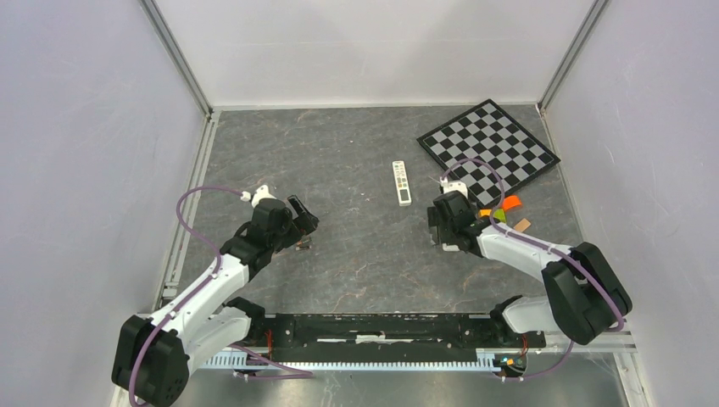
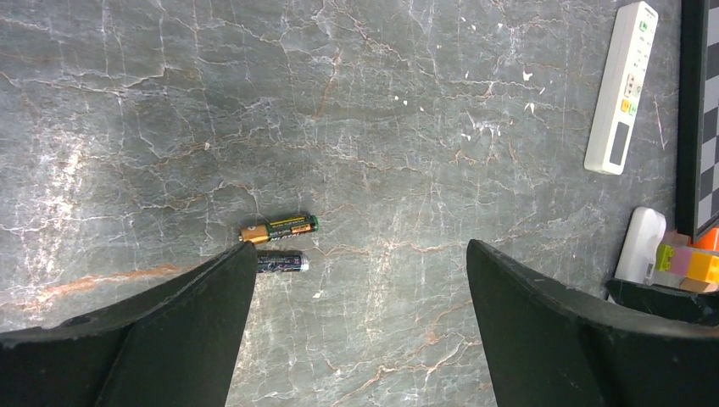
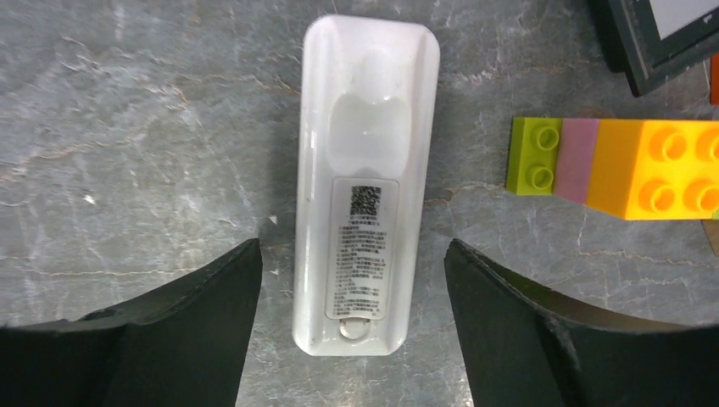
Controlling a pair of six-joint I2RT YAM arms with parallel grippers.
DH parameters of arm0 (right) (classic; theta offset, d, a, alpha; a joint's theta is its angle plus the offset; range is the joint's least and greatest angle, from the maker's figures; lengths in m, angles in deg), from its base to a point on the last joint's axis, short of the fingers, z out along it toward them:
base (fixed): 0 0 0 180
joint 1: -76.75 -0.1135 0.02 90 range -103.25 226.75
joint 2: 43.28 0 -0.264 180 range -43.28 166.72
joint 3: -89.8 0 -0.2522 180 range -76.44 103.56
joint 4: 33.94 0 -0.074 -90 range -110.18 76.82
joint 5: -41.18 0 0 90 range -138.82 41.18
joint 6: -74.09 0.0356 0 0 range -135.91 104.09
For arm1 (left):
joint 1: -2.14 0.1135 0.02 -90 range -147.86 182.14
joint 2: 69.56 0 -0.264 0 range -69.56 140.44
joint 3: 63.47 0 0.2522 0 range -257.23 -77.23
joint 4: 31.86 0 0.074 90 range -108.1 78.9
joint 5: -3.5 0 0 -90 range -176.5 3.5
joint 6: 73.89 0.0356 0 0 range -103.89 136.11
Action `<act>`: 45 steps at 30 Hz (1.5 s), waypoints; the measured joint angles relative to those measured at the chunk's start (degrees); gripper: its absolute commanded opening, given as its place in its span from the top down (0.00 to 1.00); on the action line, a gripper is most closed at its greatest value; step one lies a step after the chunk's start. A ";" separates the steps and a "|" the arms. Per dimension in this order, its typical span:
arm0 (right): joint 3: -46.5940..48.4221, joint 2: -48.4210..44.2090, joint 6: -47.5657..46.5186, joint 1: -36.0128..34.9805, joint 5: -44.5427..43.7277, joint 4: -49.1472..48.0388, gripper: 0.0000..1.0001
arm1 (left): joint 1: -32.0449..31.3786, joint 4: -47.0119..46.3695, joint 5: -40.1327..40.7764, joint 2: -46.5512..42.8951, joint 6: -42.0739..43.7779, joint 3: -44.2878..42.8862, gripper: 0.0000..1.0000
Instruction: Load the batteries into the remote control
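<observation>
Two batteries lie side by side on the grey marbled table: a gold-and-green one (image 2: 280,228) and a dark one (image 2: 282,262), also seen in the top view (image 1: 302,246). My left gripper (image 2: 360,250) is open and empty above the table, with its left finger's tip beside the dark battery. A white remote (image 3: 366,182) lies back side up with a printed label. My right gripper (image 3: 353,246) is open and straddles its near end without touching it. In the top view my left gripper (image 1: 301,216) and right gripper (image 1: 443,233) are far apart.
A second white remote (image 1: 402,182) lies buttons up at the table's middle back, also in the left wrist view (image 2: 623,89). A chessboard (image 1: 487,146) lies at the back right. Coloured toy bricks (image 3: 619,165) lie right of the back-up remote.
</observation>
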 measured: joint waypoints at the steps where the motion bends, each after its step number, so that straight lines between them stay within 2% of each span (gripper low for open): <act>1: 0.35 0.00 -0.31 0.00 0.31 0.09 0.16 | 0.00 0.00 0.11 -0.07 0.00 0.00 0.02; 7: 6.38 2.62 -2.16 -0.02 5.42 -2.29 0.18 | 0.00 0.04 0.39 -1.11 0.00 0.00 0.02; 12: 14.08 11.06 -3.02 -1.18 9.20 -6.29 0.18 | 0.00 0.22 1.11 -2.82 0.00 0.00 0.01; 18: 25.18 22.82 -2.99 -3.04 8.22 -7.26 0.22 | 0.00 0.39 1.88 -4.61 -0.02 0.00 0.01; 22: 30.12 27.87 -2.86 -3.39 6.34 -7.26 0.31 | 0.00 0.79 1.88 -4.72 -0.02 0.00 0.01; 28: 31.98 32.00 -2.93 -3.41 5.07 -6.84 0.49 | 0.02 1.27 1.90 -4.76 0.00 0.00 0.01; 33: 31.98 32.39 -2.71 -3.50 3.58 -6.82 0.67 | 0.04 1.27 1.92 -4.76 0.00 0.00 0.00; 37: 30.82 31.01 -5.38 -3.50 3.43 -6.80 0.75 | 0.07 1.18 1.75 -4.76 0.09 -0.02 0.00; 40: 28.20 27.10 -9.84 -3.50 5.51 -6.47 0.76 | 0.09 0.48 1.07 -4.74 0.81 -0.02 0.00; 45: 22.43 16.85 -15.56 -3.34 17.79 -7.50 0.76 | 0.09 -3.32 -2.95 -4.48 1.62 -0.02 0.00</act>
